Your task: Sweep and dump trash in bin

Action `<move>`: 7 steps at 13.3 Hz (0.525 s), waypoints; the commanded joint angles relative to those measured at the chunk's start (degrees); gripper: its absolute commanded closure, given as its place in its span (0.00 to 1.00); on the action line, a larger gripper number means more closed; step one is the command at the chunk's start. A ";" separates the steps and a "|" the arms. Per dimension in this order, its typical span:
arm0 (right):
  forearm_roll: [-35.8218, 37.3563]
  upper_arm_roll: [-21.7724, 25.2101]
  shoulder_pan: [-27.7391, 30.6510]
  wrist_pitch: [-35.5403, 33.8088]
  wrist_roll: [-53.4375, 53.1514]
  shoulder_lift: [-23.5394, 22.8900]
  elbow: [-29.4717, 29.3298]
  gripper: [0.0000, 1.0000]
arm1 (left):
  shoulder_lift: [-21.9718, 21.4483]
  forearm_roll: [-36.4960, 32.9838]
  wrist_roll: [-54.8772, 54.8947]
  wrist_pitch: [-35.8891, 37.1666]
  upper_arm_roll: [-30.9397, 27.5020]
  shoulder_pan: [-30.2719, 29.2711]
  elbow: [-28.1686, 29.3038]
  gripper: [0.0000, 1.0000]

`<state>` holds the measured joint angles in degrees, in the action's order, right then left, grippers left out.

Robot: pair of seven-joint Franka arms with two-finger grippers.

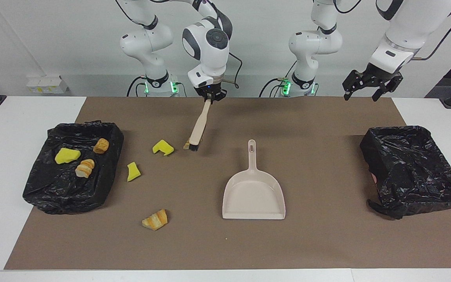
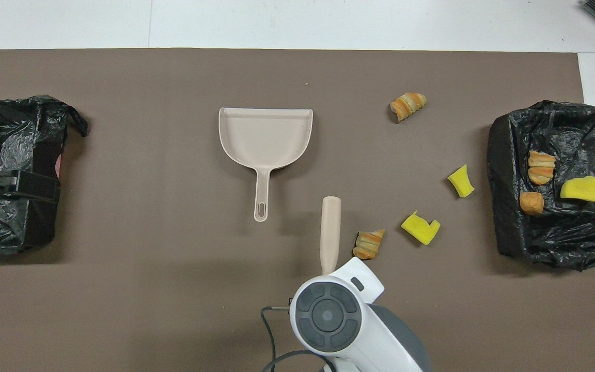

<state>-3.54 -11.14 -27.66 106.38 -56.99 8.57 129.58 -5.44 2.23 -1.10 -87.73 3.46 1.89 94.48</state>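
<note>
Right pincer (image 1: 209,96), pinched on a brush (image 1: 197,129), hangs over the table (image 1: 327,243); the brush's bristles are beside a croissant piece (image 2: 369,244), with a yellow sponge chunk (image 1: 163,147) near. Beige dustpan (image 1: 253,192) lies apart. Left pincer (image 1: 371,87), spread, waits above a black-lined bin (image 1: 413,168).

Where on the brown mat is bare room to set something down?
Bare mat lies between the beige plastic dustpan and the empty black-lined bin. It is crowded between the dustpan and the black-lined bin holding trash, where yellow sponge chunks and striped bread pieces lie.
</note>
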 commanded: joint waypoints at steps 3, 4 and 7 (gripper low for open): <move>7.72 -0.37 7.26 0.49 -1.55 1.89 3.13 1.00 | 2.17 0.75 -2.14 -10.93 1.11 6.26 1.76 0.00; 10.54 -0.37 9.09 0.49 0.19 1.36 3.05 1.00 | 4.19 3.02 -6.16 -14.10 1.03 8.55 1.67 0.00; 14.33 -0.37 16.73 1.46 14.15 -0.65 2.61 1.00 | 11.83 2.96 -12.16 -22.46 0.94 16.46 1.50 0.00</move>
<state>8.30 -10.95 -15.33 106.58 -49.37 8.81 132.02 1.72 4.71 -10.44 -106.19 5.33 14.49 96.50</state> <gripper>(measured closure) 0.740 0.000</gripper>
